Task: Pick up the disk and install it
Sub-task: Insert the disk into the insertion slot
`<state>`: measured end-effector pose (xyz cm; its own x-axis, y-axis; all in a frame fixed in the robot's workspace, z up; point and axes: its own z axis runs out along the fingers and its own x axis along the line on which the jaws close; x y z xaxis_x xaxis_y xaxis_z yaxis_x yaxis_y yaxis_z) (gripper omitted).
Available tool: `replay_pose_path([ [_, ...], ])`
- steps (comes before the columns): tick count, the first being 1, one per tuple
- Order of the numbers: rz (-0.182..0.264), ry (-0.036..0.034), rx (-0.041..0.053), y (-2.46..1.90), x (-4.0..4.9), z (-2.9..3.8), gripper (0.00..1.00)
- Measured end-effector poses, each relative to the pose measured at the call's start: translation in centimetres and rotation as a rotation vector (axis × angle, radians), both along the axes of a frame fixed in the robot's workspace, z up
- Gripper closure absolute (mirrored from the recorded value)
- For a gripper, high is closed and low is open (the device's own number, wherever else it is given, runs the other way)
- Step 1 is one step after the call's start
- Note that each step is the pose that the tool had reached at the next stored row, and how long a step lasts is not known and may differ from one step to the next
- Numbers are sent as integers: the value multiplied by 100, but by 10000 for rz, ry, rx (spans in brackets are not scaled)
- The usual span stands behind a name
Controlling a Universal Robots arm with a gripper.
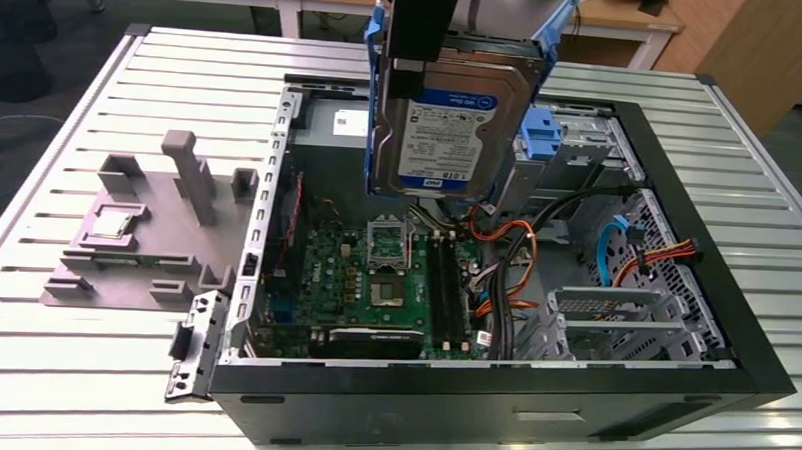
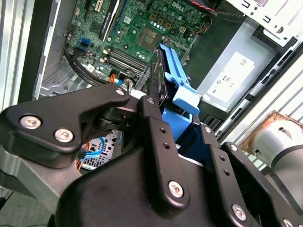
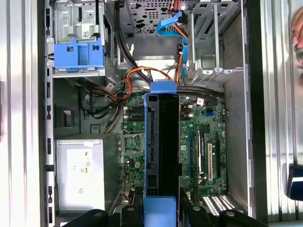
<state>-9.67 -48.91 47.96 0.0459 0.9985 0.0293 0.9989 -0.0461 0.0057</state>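
Note:
The disk [image 1: 451, 127] hangs upright above the open computer case [image 1: 770, 368], silver with a blue-and-white label and a blue bracket round its edges. My gripper [image 1: 426, 71] is shut on its upper end, one black finger lying over the label side. In the first wrist view the disk [image 3: 163, 142] is seen edge-on over the motherboard [image 3: 208, 142], gripped at the gripper [image 3: 156, 208]. In the second wrist view the black fingers [image 2: 151, 123] clamp the disk, whose blue bracket [image 2: 177, 82] sticks out beyond them.
A fixed blue caddy [image 3: 78, 54] sits in a bay at the case's far end. The grey power supply [image 3: 79, 172] lies beside the motherboard. Orange and black cables [image 1: 514, 269] cross the case near a metal drive cage [image 1: 618, 323]. A grey fixture [image 1: 148, 226] stands at the exterior view's left. A hand [image 3: 298, 28] shows at the edge.

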Motion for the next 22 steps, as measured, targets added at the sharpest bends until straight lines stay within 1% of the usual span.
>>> replay_pose_path([
  [6, 0, 0, 0, -26, 0, 0, 64],
  [22, -1, 0, 0, -75, 0, 0, 64],
])
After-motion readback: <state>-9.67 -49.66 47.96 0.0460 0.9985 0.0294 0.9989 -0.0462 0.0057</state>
